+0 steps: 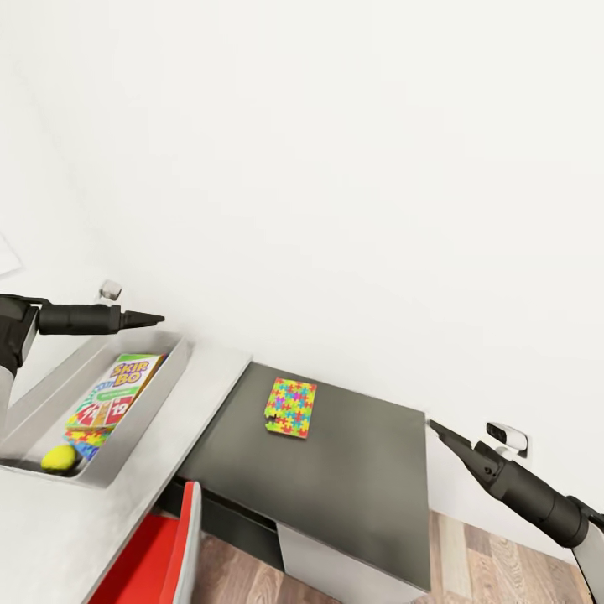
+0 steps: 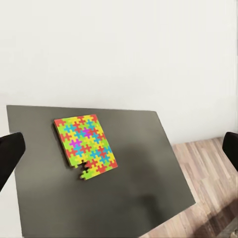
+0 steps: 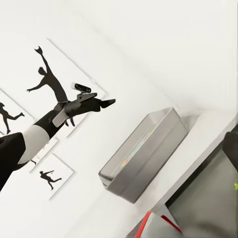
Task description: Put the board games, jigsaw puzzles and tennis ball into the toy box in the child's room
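A colourful jigsaw puzzle (image 1: 290,407) lies flat on the dark low table (image 1: 361,495); the left wrist view has the puzzle (image 2: 85,144) between its two wide-apart fingertips (image 2: 10,153). The grey toy box (image 1: 164,390) stands on the light table and holds a Skip-Bo board game (image 1: 117,387), a tennis ball (image 1: 59,458) and another colourful puzzle piece under them. My left gripper (image 1: 156,319) hovers open above the box's far rim. At the dark table's right edge my right gripper (image 1: 436,429) is open and holds nothing.
A red chair (image 1: 159,545) stands under the light grey table (image 1: 75,537). A white wall runs close behind both tables. Wood floor (image 1: 495,570) shows at the lower right. Framed silhouette pictures (image 3: 49,84) hang behind the toy box (image 3: 144,158).
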